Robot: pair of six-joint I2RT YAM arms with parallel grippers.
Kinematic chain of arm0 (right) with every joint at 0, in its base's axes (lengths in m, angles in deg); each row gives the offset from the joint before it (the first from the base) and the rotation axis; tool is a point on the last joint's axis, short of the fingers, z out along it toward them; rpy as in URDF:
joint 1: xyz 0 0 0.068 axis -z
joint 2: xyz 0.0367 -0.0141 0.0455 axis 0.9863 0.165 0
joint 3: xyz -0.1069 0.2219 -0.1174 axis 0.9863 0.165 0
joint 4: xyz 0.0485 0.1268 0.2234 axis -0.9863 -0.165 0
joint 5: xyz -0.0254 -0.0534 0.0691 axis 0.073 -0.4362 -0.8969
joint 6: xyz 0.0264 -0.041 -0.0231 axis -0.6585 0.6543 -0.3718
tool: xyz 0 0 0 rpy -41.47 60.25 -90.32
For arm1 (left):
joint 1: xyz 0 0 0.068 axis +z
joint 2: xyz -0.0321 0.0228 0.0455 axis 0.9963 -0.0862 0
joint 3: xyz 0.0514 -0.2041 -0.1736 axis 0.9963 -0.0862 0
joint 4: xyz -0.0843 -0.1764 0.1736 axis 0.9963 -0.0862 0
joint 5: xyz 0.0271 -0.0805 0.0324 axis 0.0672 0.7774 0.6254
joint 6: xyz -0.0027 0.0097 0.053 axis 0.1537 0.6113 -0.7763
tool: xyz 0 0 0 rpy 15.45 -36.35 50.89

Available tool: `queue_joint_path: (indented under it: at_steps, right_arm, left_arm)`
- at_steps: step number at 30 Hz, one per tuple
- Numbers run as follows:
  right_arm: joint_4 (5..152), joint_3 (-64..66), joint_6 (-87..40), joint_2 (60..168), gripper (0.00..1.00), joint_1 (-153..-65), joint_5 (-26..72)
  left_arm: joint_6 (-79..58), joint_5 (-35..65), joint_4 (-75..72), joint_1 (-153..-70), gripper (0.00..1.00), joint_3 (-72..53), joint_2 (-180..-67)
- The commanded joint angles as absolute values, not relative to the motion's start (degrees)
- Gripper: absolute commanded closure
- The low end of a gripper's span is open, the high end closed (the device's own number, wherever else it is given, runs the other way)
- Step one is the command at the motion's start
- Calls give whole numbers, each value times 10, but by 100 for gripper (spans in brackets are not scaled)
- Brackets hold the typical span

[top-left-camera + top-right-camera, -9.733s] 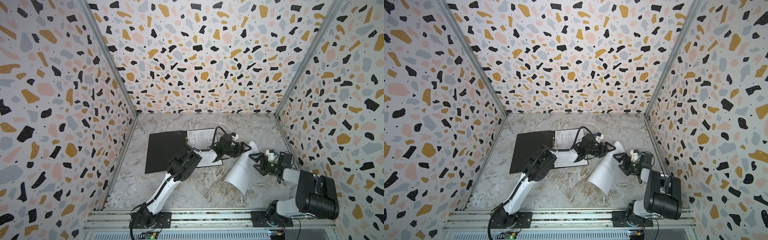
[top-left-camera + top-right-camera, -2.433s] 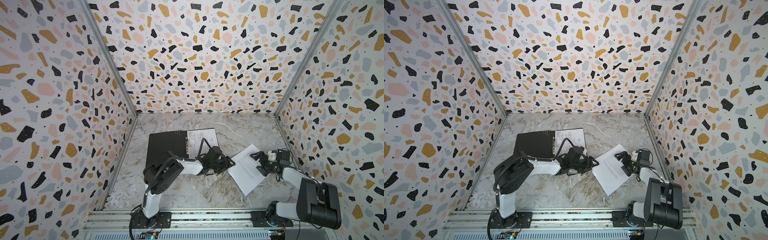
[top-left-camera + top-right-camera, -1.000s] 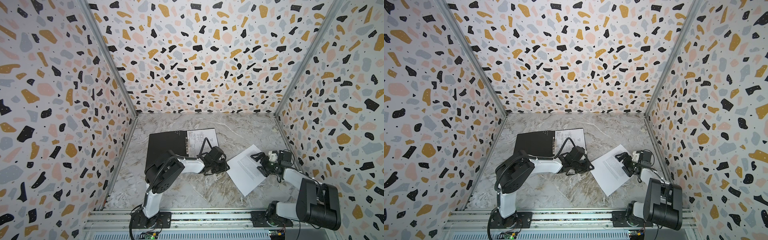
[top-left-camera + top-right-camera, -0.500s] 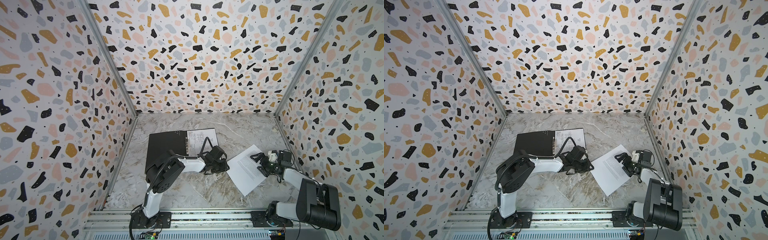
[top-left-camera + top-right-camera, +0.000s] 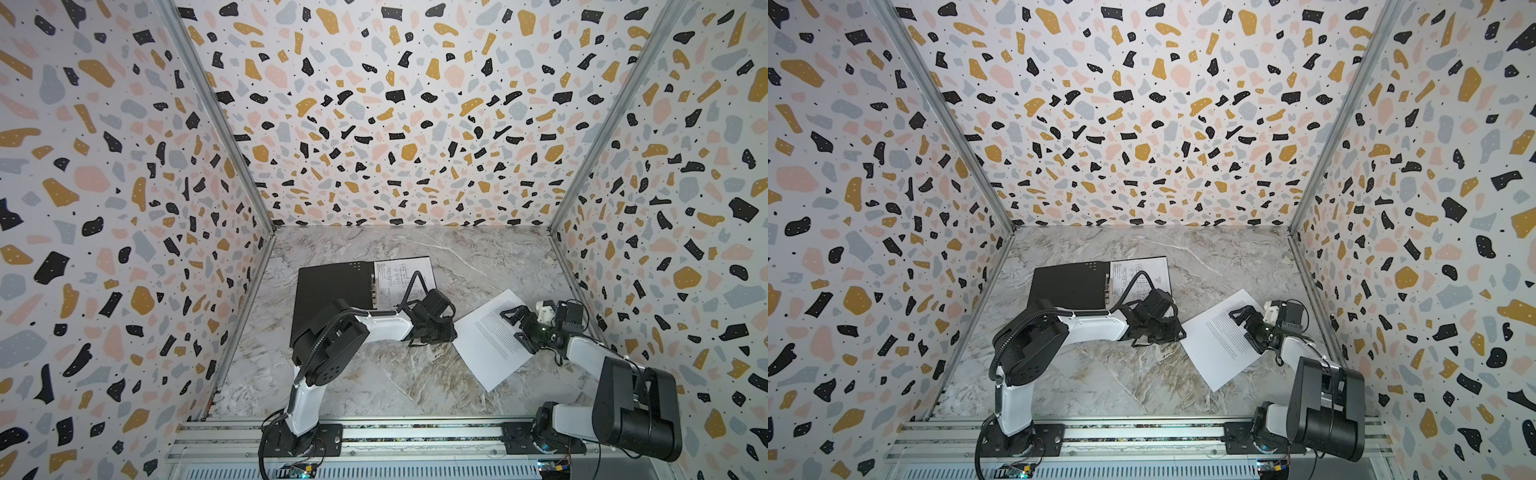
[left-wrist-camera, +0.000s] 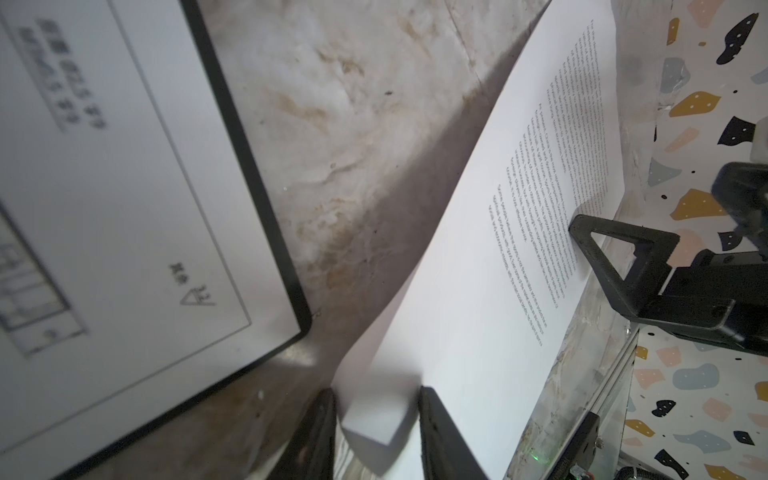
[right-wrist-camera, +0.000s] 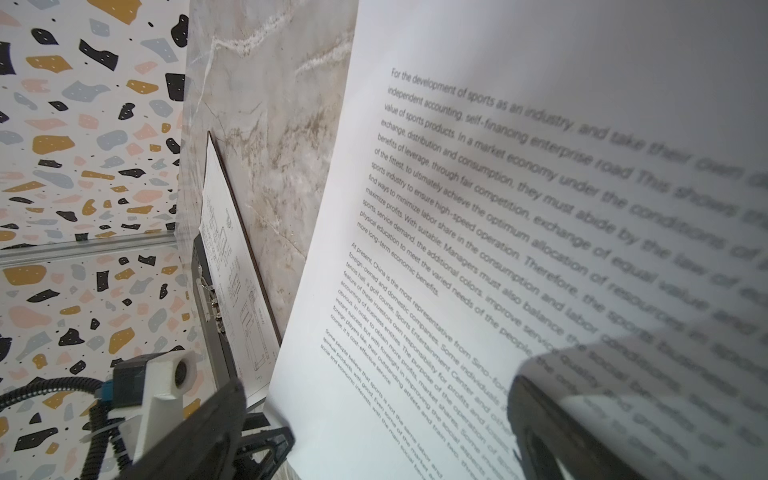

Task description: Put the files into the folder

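Paperwork on a marble-look table (image 5: 374, 382): the folder (image 5: 332, 291) lies open at the back left, black inside up, with the diagram sheet (image 5: 401, 272) resting on its right half. The text sheet (image 5: 486, 349) lies skewed on the bare table to the right, near the folder but apart from it. The left claw (image 6: 374, 399) stands partly open, its fingers either side of the sheet's corner nearest the folder, which is lifted a little off the table. The right claw (image 5: 516, 326) is spread wide over the sheet's opposite edge, gripping nothing.
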State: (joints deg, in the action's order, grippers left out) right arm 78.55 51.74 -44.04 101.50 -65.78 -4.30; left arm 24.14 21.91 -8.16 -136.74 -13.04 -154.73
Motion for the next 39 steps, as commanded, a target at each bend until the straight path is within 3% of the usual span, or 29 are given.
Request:
queue_joint_path:
  at_steps: [1, 15, 39]
  right_arm:
    - [706, 539, -430, 1037, 1, -648, 18]
    - [701, 544, -415, 1045, 1, -634, 24]
    - [697, 545, -409, 1046, 1, -631, 25]
  left_arm:
    - [214, 207, -105, -1361, 64, -116, -1551]
    - [207, 209, -109, -1352, 59, -128, -1538]
    - [210, 223, -86, -1352, 62, -131, -1536]
